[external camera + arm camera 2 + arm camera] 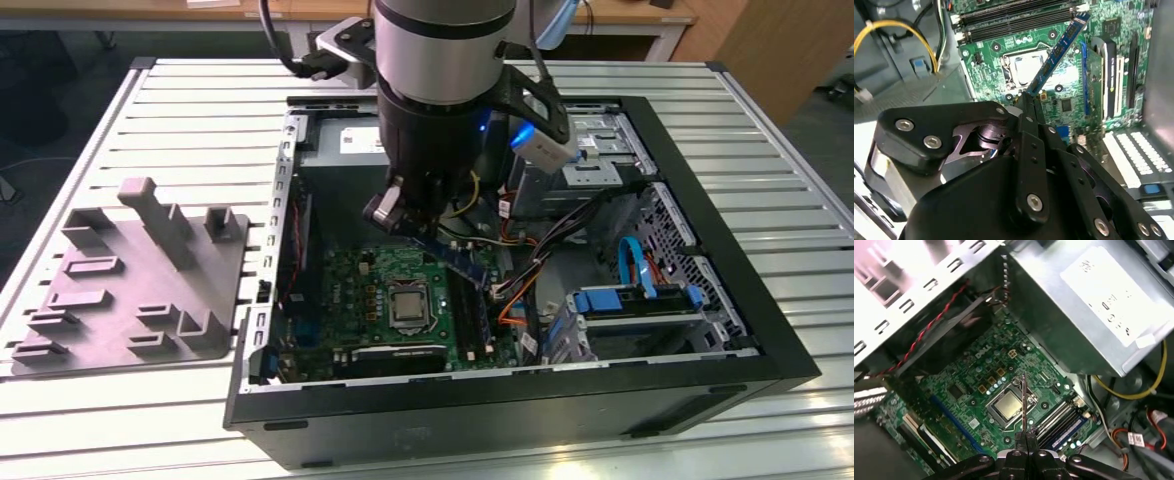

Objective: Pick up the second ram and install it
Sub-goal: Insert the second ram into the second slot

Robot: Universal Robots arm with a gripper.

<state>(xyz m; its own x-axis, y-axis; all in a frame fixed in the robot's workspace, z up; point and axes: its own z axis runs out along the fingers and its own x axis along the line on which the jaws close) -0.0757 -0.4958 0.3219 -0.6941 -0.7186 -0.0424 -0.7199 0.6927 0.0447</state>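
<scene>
My gripper (1028, 98) is shut on the second ram (1056, 55), a long narrow blue stick with black chips that juts out from the fingertips. In the first wrist view the ram (1024, 405) is seen edge-on above the gripper (1025, 436), over the CPU socket (1009, 406). In the exterior view the gripper (424, 232) holds the ram (463, 260) tilted, a little above the green motherboard (360, 290) inside the open computer case (667, 385). The memory slots (1060, 421) lie beside the socket, apart from the held stick.
A grey plastic block (134, 280) with upright slotted posts stands on the slatted table at the exterior view's left. Inside the case are a metal power supply (1089, 305), yellow cables (899, 30), coloured wires (514, 300) and blue drive bays (641, 300).
</scene>
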